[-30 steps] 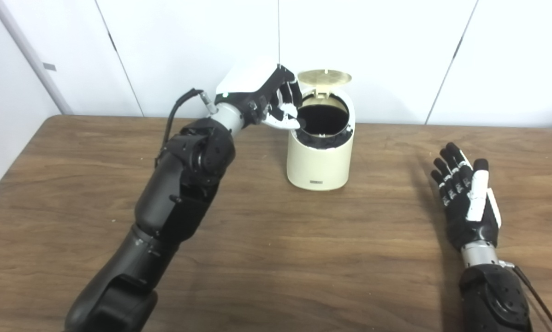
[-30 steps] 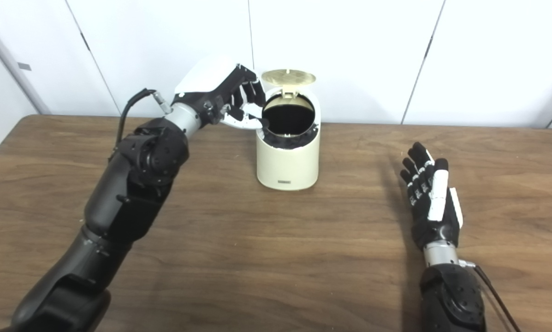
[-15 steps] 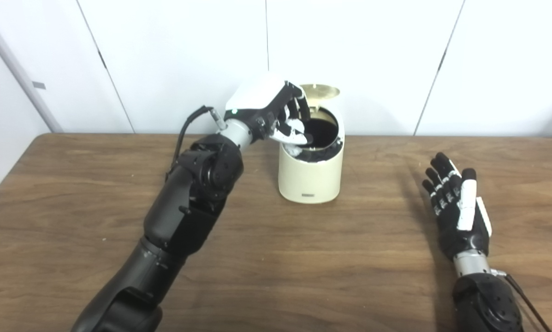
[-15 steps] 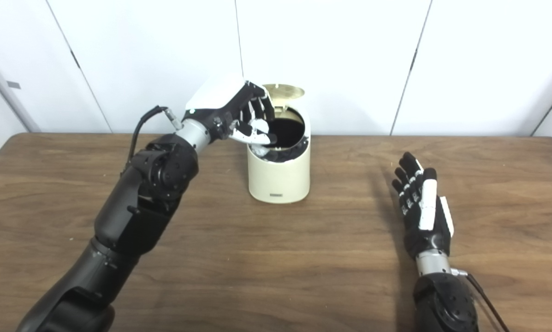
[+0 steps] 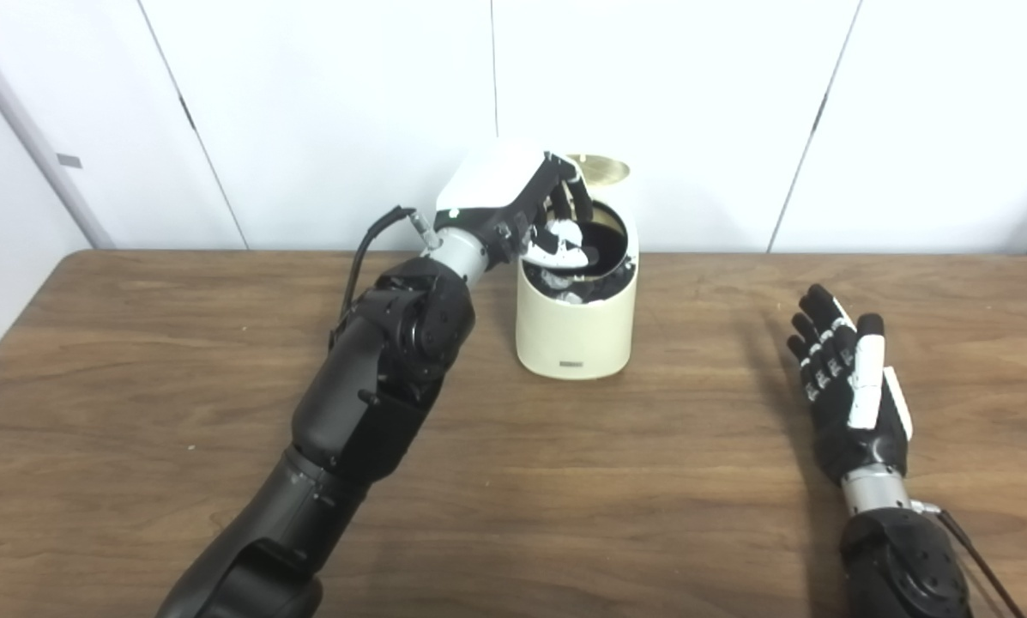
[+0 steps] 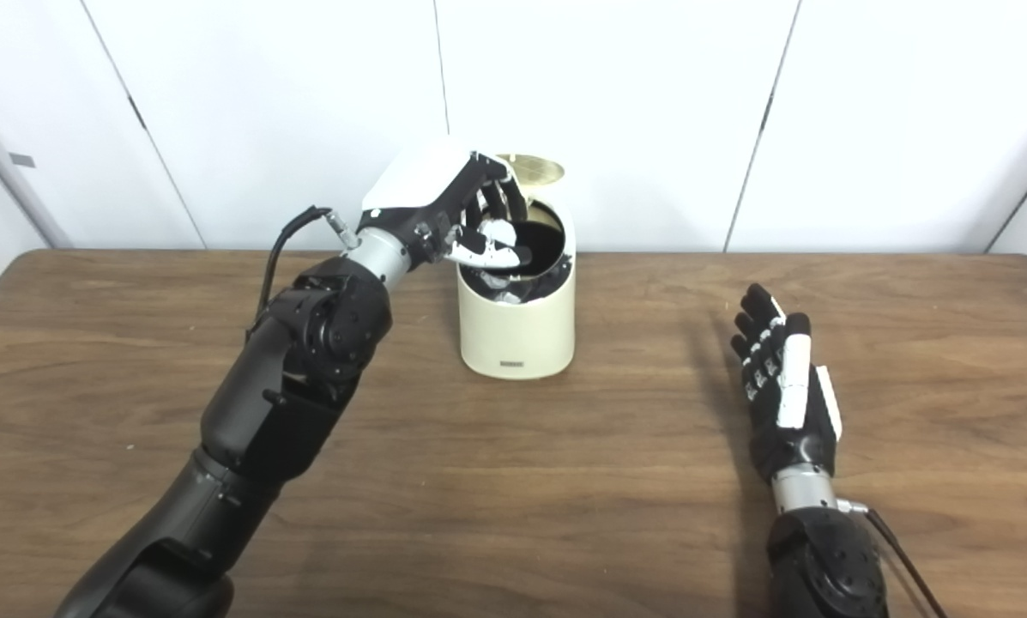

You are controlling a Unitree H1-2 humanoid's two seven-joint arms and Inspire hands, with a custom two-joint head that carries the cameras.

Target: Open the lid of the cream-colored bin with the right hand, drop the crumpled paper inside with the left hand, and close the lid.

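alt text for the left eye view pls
The left hand reaches over the open mouth of a cream-colored bin on a wooden table, its lid raised behind. The right hand rests open to the bin's right.

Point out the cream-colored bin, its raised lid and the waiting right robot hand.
cream-colored bin [image 5: 575, 330]: left eye view, front of its wall.
lid [image 5: 606, 168]: left eye view, underside of the raised disc.
right robot hand [image 6: 789, 405]: right eye view, middle of the hand.

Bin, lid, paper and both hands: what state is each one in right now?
Bin: upright, open at the top.
Lid: flipped up behind the opening.
Paper: just inside the bin's rim.
Left hand: over the opening, fingers apart.
Right hand: open, idle.
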